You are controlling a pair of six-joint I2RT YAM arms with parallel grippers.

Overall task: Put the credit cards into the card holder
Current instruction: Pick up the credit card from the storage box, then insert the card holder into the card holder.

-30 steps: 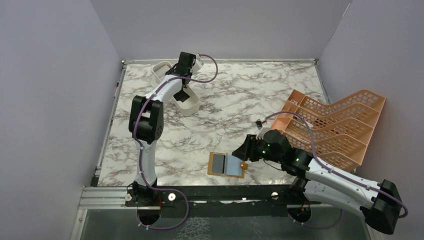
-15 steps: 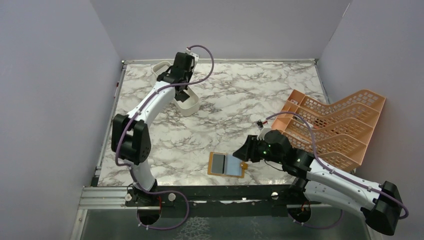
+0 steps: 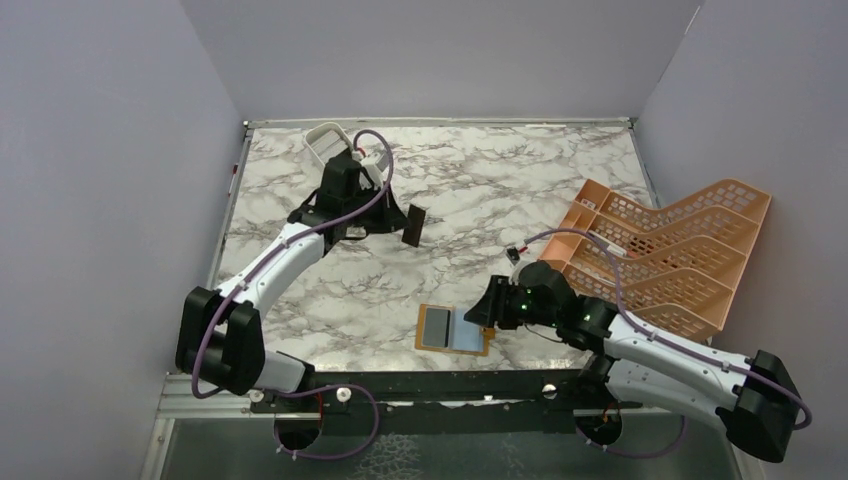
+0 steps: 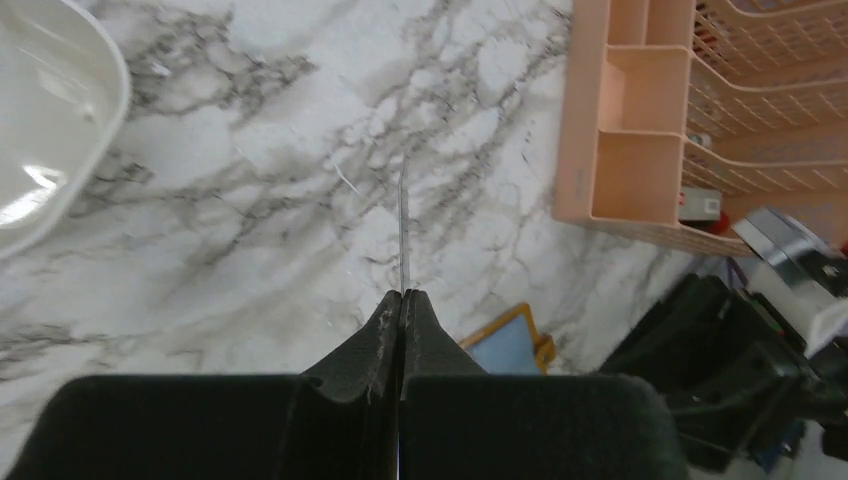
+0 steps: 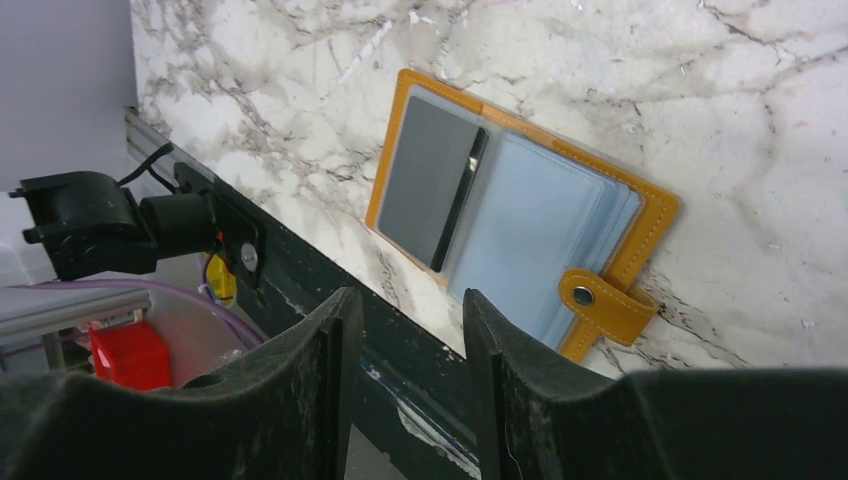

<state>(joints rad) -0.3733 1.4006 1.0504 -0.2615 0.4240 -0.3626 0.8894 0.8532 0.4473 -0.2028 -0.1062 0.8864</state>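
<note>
This is a robotics lab cell, a staged test bench rather than a lived-in room. 3 plain lilac-grey walls box in a marble-patterned surface. Along its near edge runs a bare aluminium rail. 2 white-and-black arms are bolted there side by side, the left arm and the right arm, each trailing exposed purple cables. The few props are set well apart, like test pieces (an orange lattice rack, a white tray, a tan card holder). Cameras ride on both wrists, and another looks down from above.
</note>
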